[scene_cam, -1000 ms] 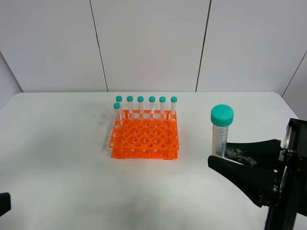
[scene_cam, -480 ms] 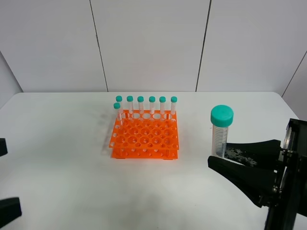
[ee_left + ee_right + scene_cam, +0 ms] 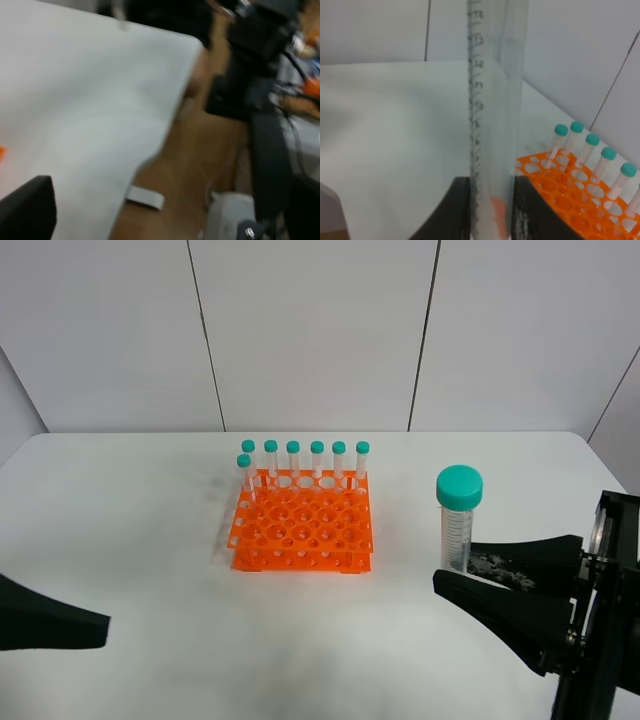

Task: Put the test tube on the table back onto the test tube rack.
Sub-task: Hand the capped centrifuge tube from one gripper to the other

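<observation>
Two pairs — right jaws clamp the test tube [image 3: 457,525], left jaws gape.

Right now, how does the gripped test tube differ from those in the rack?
The test tube is clamped by the right gripper; the racked tubes stand in test tube rack holes. The test tube is alone, right of the rack; the racked tubes line its far edge. Both: upright, teal caps.

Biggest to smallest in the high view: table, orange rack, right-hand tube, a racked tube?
1. table
2. test tube rack
3. test tube, though it sits nearer the camera, so its lead over the racked tubes is unsure.
</observation>
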{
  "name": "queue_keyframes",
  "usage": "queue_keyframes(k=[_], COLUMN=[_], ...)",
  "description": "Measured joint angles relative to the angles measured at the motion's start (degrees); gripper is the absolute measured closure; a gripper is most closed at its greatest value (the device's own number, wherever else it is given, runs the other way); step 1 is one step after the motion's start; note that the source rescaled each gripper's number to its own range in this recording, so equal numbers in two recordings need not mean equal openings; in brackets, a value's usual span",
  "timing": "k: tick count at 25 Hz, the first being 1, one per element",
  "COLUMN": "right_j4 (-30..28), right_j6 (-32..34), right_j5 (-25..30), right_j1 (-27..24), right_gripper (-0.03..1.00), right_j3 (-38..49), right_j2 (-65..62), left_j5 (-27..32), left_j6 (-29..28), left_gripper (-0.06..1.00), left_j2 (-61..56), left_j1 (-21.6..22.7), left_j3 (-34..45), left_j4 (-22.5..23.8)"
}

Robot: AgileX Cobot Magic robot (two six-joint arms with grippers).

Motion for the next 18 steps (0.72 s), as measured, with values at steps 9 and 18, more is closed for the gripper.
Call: queue_keyframes(k=[9,18], right_j4=[0.0,0.0], right_j6=[-0.2,-1.4], right_j5=[0.2,0.2], right_j1=[0.0,0.0], right_gripper=[0.92,0.92], right_j3=[0.0,0.0], right_j2=[0.0,0.0], left_j5=[-19.7,-21.1], left_j6=[20.6,36.2], left_gripper=[-0.05,-0.05], left_j2=[19.0,33.5], left_j1=[-10.2,-10.7], left_j3=[-9.9,-19.5], left_j4=[-7.9,-24.8])
